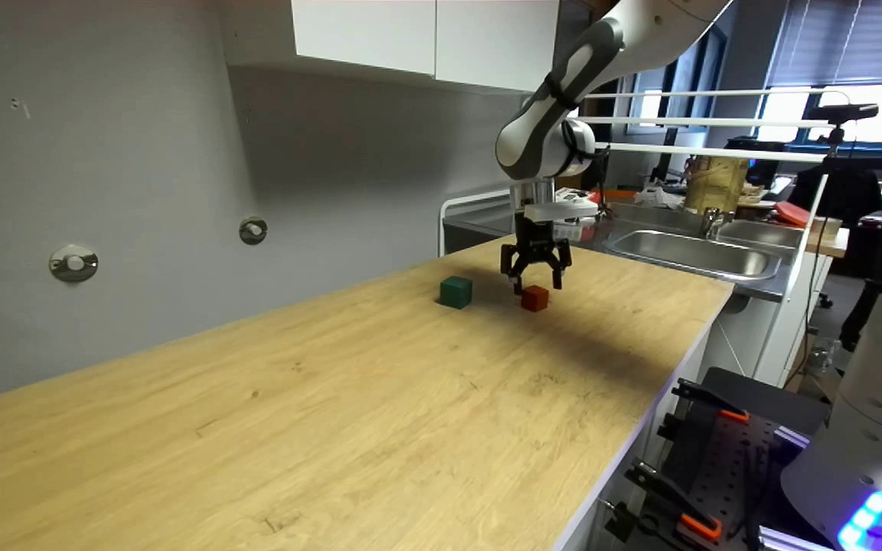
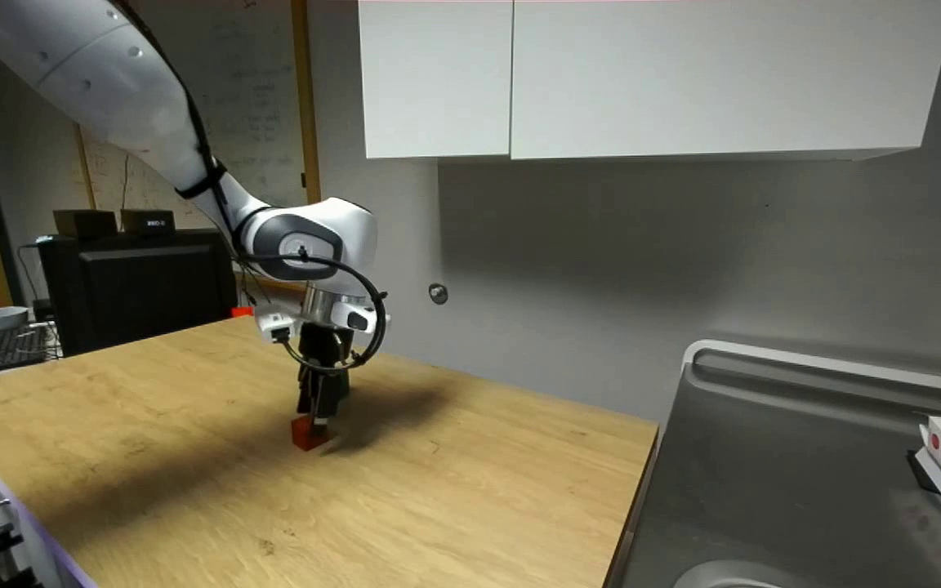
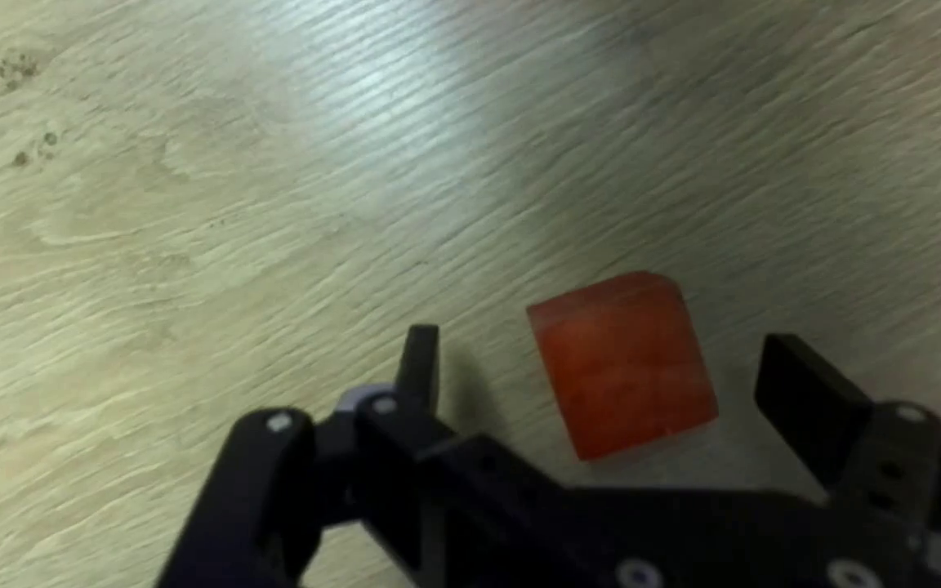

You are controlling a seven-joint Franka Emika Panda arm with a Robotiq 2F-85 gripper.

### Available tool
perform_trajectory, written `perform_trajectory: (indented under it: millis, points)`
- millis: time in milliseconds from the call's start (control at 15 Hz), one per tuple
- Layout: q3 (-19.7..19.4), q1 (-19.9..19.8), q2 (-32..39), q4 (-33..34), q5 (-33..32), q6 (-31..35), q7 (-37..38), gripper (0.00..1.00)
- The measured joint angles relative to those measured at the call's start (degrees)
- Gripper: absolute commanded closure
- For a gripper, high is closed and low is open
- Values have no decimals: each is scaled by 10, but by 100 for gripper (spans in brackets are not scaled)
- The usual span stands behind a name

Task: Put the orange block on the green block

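On the wooden desk [image 1: 295,413], the orange block [image 3: 626,371] shows between the widely parted fingers [image 3: 419,363] of my end effector [image 1: 537,285] in the wrist view, a gap on either side, so I have hold of nothing. In an exterior view I see the green block [image 1: 455,292] near it, the two apart.

In an exterior view, the arm [image 1: 644,34] was at one o'clock from the gripper [image 1: 537,285], which pointed to six, fingers [image 1: 557,278] apart.
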Motion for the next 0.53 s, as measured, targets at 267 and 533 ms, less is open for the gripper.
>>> perform_trajectory:
  millis: [267,533]
  points:
    - [-4,0,50,37,0,-11,0,57]
    - [-8,0,55,63,-1,-35,0,82]
